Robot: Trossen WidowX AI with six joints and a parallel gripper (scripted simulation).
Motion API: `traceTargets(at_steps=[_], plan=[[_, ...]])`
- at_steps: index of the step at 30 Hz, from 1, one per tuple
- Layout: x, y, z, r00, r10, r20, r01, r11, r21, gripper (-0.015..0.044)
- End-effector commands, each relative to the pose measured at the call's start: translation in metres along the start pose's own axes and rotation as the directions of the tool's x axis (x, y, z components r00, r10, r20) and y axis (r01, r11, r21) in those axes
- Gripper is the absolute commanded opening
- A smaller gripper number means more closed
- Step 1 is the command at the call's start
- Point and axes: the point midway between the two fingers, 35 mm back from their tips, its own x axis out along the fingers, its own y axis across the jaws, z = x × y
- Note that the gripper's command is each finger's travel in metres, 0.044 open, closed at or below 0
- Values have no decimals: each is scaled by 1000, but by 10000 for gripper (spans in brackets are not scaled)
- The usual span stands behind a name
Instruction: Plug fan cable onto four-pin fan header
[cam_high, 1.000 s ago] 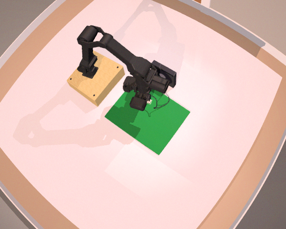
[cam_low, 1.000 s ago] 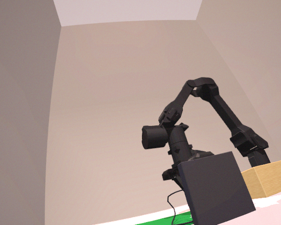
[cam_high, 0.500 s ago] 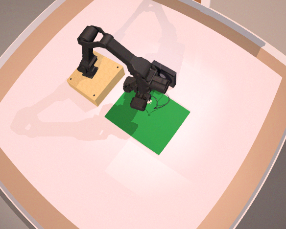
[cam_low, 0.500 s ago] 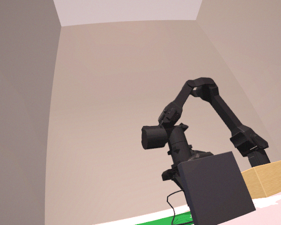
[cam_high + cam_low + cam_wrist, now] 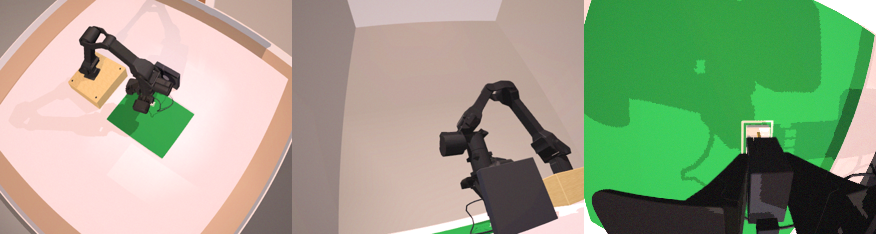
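Note:
The green board (image 5: pixel 162 135) (image 5: pixel 454 230) (image 5: pixel 659 135) lies flat. The white four-pin header (image 5: pixel 152 104) (image 5: pixel 755 130) shows on it inside a pale outline, with a gold pin visible. In the wrist view my gripper (image 5: pixel 763 160) is shut on the dark plug (image 5: pixel 770 187), which covers the near part of the header. Whether the plug touches the header or hangs above it, I cannot tell. The arm hides the fingertips in the top view, and the fan hides the plug in the exterior view. The thin black cable (image 5: pixel 172 101) (image 5: pixel 466 208) loops between fan and gripper.
The dark square fan (image 5: pixel 175 76) (image 5: pixel 517 195) stands upright at the board's edge, close beside my hand. The wooden base block (image 5: pixel 110 75) (image 5: pixel 564 187) carries the arm's foot at the left in the top view. The arm's shadow falls across part of the board.

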Motion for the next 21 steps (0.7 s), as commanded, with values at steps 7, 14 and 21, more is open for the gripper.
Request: traceTargets(at_steps=[7, 14, 21], plan=[[3, 0, 0, 1000, -3, -3, 3, 1000, 1, 0], [4, 0, 0, 1000, -3, -3, 3, 1000, 2, 0], [9, 0, 0, 1000, -3, -3, 3, 1000, 2, 0]])
